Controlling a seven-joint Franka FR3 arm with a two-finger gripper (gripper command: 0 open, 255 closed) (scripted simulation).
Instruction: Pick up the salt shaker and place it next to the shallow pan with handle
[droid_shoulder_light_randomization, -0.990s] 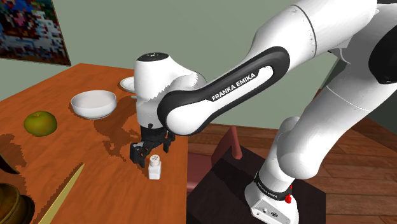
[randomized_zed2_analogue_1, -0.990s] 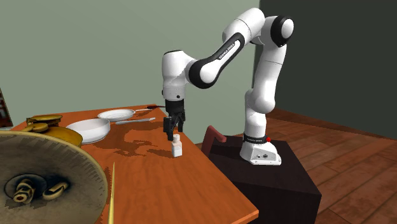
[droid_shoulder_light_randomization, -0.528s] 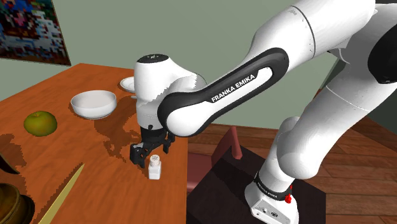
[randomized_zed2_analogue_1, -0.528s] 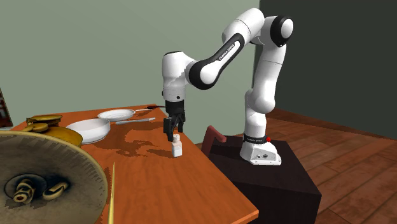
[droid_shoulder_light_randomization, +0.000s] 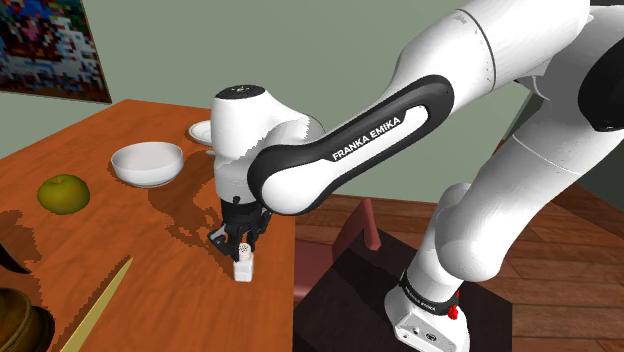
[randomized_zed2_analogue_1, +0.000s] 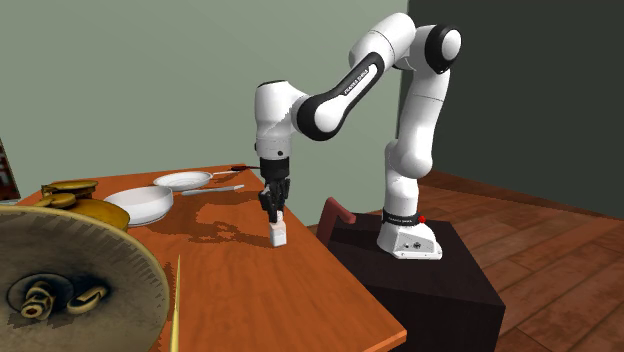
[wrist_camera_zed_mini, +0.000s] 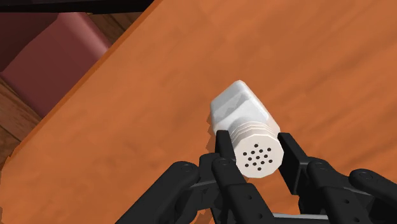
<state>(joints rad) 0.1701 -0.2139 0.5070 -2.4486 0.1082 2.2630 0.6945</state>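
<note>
A small white salt shaker (droid_shoulder_light_randomization: 243, 264) stands upright on the wooden table (droid_shoulder_light_randomization: 150, 300) near the edge closest to the stand. My black gripper (droid_shoulder_light_randomization: 240, 244) comes down on it from above, and its fingers are shut on the shaker's ribbed cap. In the wrist view the shaker (wrist_camera_zed_mini: 245, 118) sits between the two fingertips (wrist_camera_zed_mini: 223, 139), both pressed against the perforated top. The second exterior view has the gripper (randomized_zed2_analogue_1: 274, 210) clasping the shaker (randomized_zed2_analogue_1: 278, 233). The shallow white pan (randomized_zed2_analogue_1: 185, 180) with a dark handle lies at the table's far end, partly hidden behind the arm in the shoulder view (droid_shoulder_light_randomization: 200, 131).
A white bowl (droid_shoulder_light_randomization: 147, 162) sits near the pan. A green round fruit (droid_shoulder_light_randomization: 64, 193) lies at the shoulder view's left. Large brass-coloured objects (randomized_zed2_analogue_1: 70, 270) fill the second exterior view's near left. A reddish chair (randomized_zed2_analogue_1: 338, 213) stands between table and stand (randomized_zed2_analogue_1: 430, 275).
The fingers stood apart on either side of the shaker's top and have now shut on it. The arm and the shaker have not moved.
</note>
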